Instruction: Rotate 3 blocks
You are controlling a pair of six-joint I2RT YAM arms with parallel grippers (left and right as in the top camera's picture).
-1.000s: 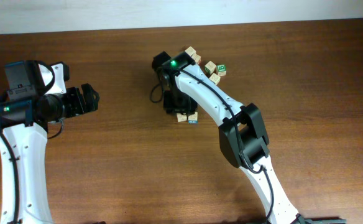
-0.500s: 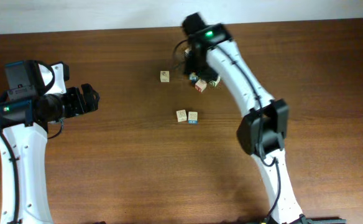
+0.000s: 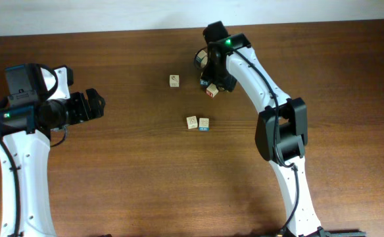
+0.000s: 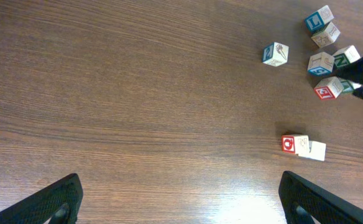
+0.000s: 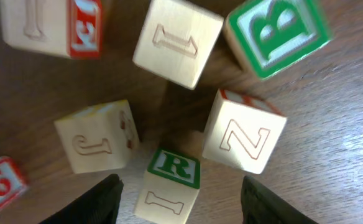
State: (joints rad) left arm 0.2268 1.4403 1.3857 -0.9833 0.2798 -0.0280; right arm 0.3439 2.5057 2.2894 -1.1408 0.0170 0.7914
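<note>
Right gripper (image 5: 181,198), jaws partly apart and empty, hovers over crowded cubes (image 3: 212,91) at upper centre of the overhead view, lone block (image 3: 174,80) left, touching pair (image 3: 191,122) below; best to straddle one cube squarely, sparing neighbours.

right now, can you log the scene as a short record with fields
left gripper: open, holding nothing, away from all blocks
right gripper: open, low over the cluster
green R block: between the right fingers, not clamped
lone block: alone, left of the cluster
red-sided block: touching the tan block, side by side
</note>
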